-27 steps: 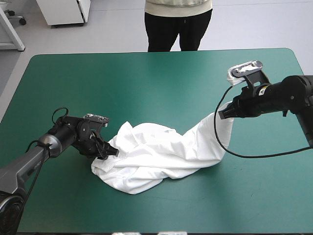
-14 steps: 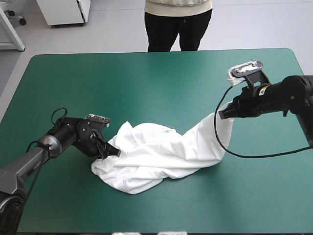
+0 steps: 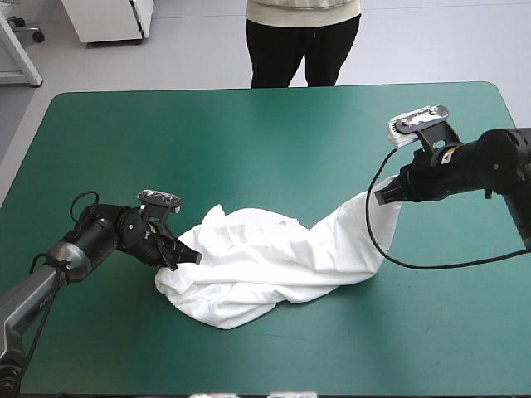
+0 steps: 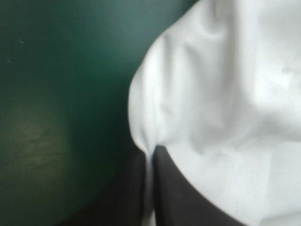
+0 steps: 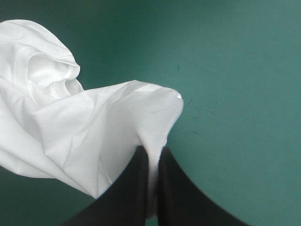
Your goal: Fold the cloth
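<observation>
As your left gripper (image 3: 189,258) has only just closed on the T-shirt's (image 3: 265,261) edge, stretching looks barely begun. Your right gripper (image 3: 380,197) clamps the lifted other end. The T-shirt sags crumpled between them, nearer the front edge. You have bare table beyond for spreading.

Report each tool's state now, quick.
Left tool: shut on the T-shirt, low at the table.
Right tool: shut on the T-shirt, holding one end raised.
</observation>
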You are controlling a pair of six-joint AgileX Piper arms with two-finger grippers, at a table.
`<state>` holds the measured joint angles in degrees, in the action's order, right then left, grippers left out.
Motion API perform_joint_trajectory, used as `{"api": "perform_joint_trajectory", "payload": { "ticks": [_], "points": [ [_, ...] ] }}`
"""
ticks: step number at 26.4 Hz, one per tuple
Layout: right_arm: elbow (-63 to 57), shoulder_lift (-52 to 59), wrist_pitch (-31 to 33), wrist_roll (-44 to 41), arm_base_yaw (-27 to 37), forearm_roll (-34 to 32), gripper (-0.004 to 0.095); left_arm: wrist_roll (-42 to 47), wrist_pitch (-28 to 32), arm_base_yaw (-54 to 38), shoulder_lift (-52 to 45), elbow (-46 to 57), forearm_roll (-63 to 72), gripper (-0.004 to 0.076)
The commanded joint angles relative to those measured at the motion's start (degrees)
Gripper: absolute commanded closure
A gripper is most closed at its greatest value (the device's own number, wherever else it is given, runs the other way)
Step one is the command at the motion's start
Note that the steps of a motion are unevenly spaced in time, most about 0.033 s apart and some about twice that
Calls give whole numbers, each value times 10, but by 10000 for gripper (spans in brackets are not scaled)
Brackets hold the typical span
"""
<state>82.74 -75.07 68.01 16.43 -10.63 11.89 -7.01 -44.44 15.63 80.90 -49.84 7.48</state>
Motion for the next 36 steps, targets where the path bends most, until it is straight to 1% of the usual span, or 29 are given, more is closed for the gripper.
{"api": "perform_joint_trajectory", "payload": {
  "ticks": [1, 4, 7, 10, 12, 14, 18, 31, 36],
  "points": [
    [15, 20, -17, -7, 1, -9, 908, 0, 3, 2, -24, -33, 8, 733],
    [15, 21, -19, -7, 1, -13, 908, -1, 1, 2, -37, -63, 8, 733],
    [21, 24, -42, -7, 1, -26, 908, -3, -9, 2, -63, -116, 7, 733],
    [43, 29, -47, -7, 1, -26, 908, -4, -19, 2, -81, -165, 3, 733],
    [66, 32, -47, -7, 1, -28, 908, -4, -22, 2, -93, -204, 2, 733],
    [108, 37, -47, -5, 1, -28, 908, -6, -39, 2, -104, -258, -6, 733],
    [163, 44, -48, -3, 1, -28, 908, -6, -65, 2, -113, -324, -30, 733],
    [314, 77, -51, 27, 1, -28, 908, -39, -101, 2, -131, -561, -53, 733],
    [381, 88, -50, 42, 1, -29, 908, -70, -145, 2, -131, -662, -51, 733]
  ]
}}
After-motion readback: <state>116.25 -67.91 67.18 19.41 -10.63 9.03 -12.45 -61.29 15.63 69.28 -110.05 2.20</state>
